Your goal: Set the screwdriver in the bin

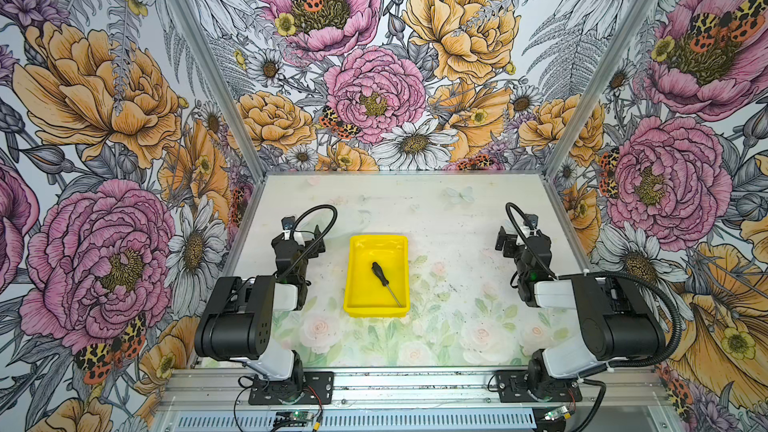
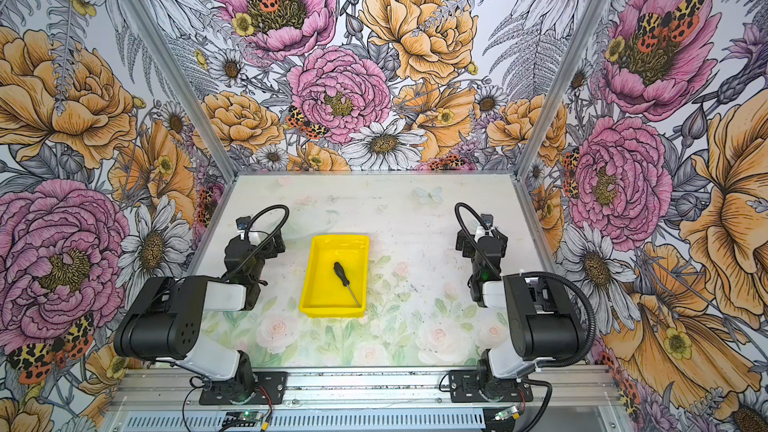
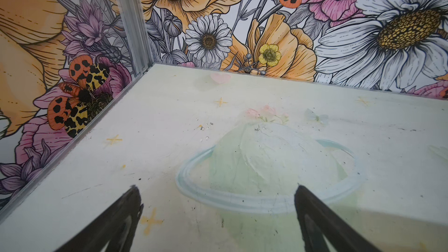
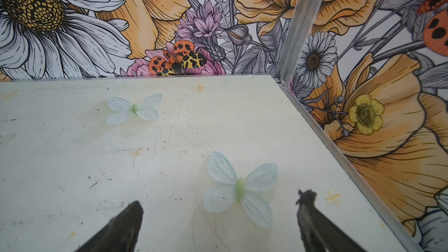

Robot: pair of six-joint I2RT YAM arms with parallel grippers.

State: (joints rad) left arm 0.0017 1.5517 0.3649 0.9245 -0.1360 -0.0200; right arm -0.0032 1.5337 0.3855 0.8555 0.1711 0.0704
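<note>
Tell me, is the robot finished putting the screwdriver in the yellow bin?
Looks finished. Done: the screwdriver lies inside the bin in both top views. In hand: nothing; the left claw and right claw are open and empty, out to either side of the bin. Left: nothing that shows.

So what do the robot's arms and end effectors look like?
Left arm and right arm: blocky black housings, white links. Thin black cable loops at each wrist; ribbed hose on the right. Left end effector and right end effector: dark tapered fingers.
</note>
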